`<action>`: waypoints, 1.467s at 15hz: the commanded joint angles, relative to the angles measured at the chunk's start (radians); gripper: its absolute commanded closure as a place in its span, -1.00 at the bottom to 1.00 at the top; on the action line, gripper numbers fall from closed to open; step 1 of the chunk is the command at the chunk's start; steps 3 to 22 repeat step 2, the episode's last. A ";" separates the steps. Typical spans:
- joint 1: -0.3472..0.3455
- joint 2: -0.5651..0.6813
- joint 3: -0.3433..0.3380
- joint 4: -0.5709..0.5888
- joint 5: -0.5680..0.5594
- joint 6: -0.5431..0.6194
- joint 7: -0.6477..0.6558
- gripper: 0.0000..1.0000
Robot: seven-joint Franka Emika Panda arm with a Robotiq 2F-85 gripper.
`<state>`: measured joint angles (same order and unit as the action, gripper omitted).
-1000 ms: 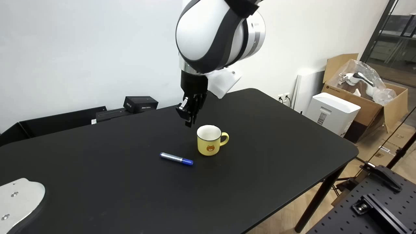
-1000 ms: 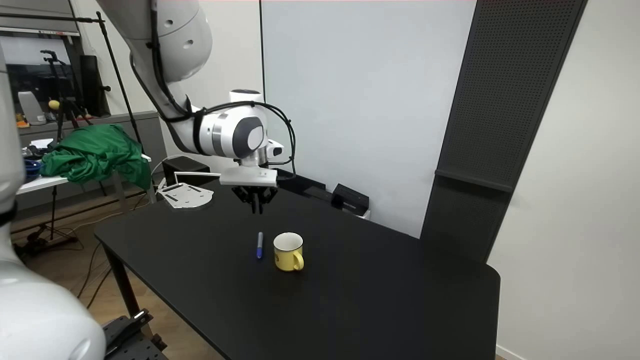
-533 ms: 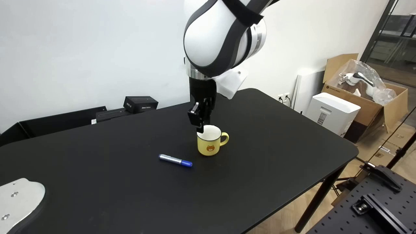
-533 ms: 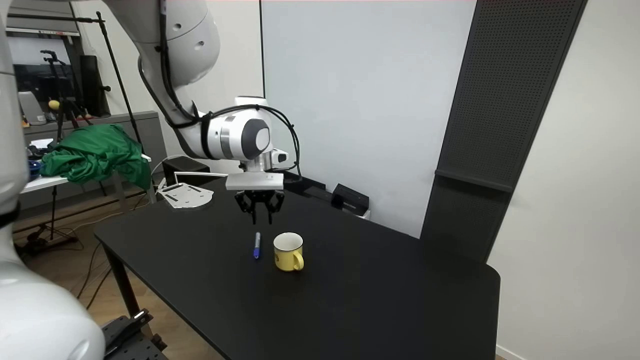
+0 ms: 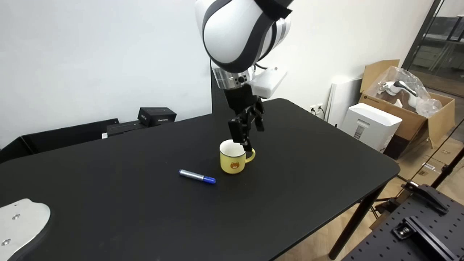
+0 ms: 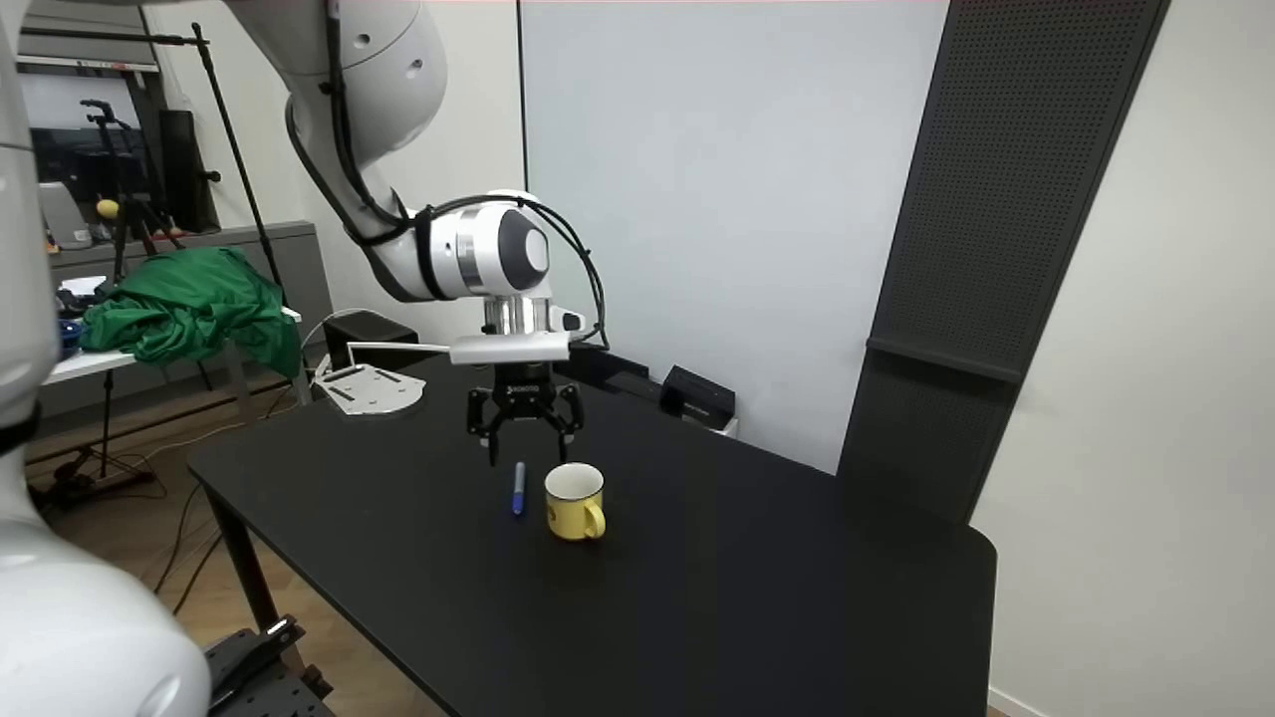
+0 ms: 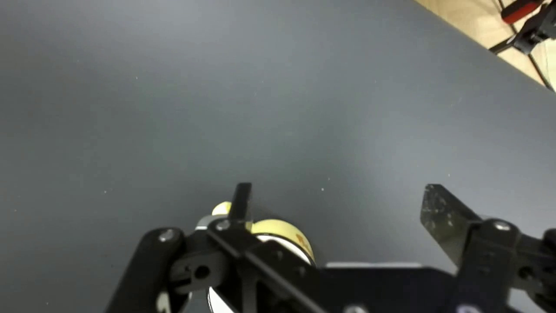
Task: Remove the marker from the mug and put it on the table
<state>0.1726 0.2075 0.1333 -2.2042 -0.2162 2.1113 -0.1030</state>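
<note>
The tool [image 6: 528, 461] hangs spread wide with nothing in its grip, well above the upright mug [image 5: 232, 161] and not touching it, likely free because the marker [image 5: 197, 176] already lies where the task wants it, flat on the worktop [image 5: 290, 203] just beside the mug, not in it.

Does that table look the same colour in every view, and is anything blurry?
No: in the wrist view, the table looks grey with paler patches, and the gripper fingers look slightly soft; in both exterior views, it looks nearly black, and the mug and marker have fairly clear edges.
</note>
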 commanded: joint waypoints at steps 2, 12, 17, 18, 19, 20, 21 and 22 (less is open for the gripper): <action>0.000 0.005 0.007 0.019 -0.005 -0.059 0.003 -1.00; 0.000 0.005 0.007 0.019 -0.005 -0.059 0.003 -1.00; 0.000 0.005 0.007 0.019 -0.005 -0.059 0.003 -1.00; 0.000 0.005 0.007 0.019 -0.005 -0.059 0.003 -1.00; 0.000 0.005 0.007 0.019 -0.005 -0.059 0.003 -1.00; 0.000 0.005 0.007 0.019 -0.005 -0.059 0.003 -1.00; 0.000 0.005 0.007 0.019 -0.005 -0.059 0.003 -1.00; 0.000 0.005 0.007 0.019 -0.005 -0.059 0.003 -1.00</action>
